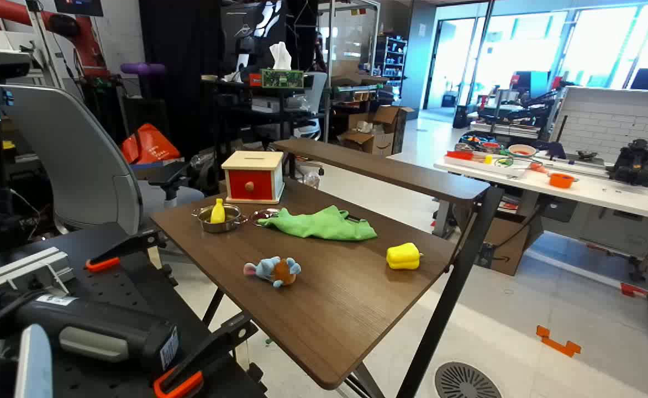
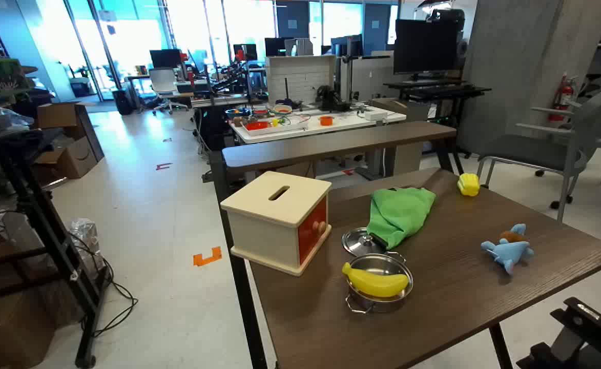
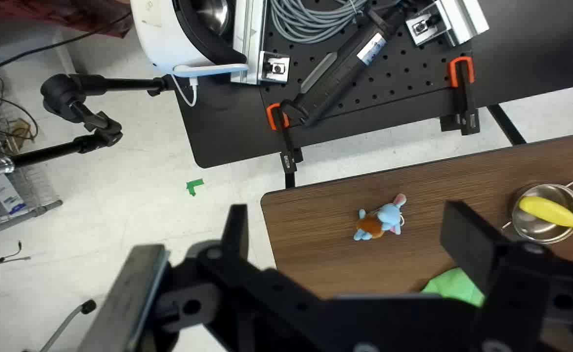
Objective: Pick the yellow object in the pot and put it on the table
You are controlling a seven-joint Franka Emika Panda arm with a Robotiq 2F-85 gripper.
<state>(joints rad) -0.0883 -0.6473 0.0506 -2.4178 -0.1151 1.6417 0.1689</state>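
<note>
**The banana (image 2: 379,283) sits in the pot (image 2: 390,302), lid (image 2: 352,241) and cloth (image 2: 401,211) close by**

Nearest in an exterior view is the pot on the table (image 2: 449,279), the banana lying across it with its stem tip over the rim. Just beside comes the lid, partly under the cloth; whether pot and lid touch I cannot tell. The box (image 2: 274,225) stands close to the lid, taller than pot or cloth. Farther along lie the toy (image 2: 509,250), well apart from the pot, and then the pepper (image 2: 468,184) near the table's far end.

Bare wood runs between pot and toy. Behind box and cloth, a raised shelf (image 2: 341,144) lines one long side, with a white bench (image 2: 359,121) beyond. In the wrist view, floor (image 3: 389,149) divides the table from a black bench (image 3: 535,54), whose clamps (image 3: 463,98) jut into the gap.

There the gripper (image 3: 347,210) has its jaws spread wide, the toy showing between the fingers (image 3: 237,232), the pot outside them.
</note>
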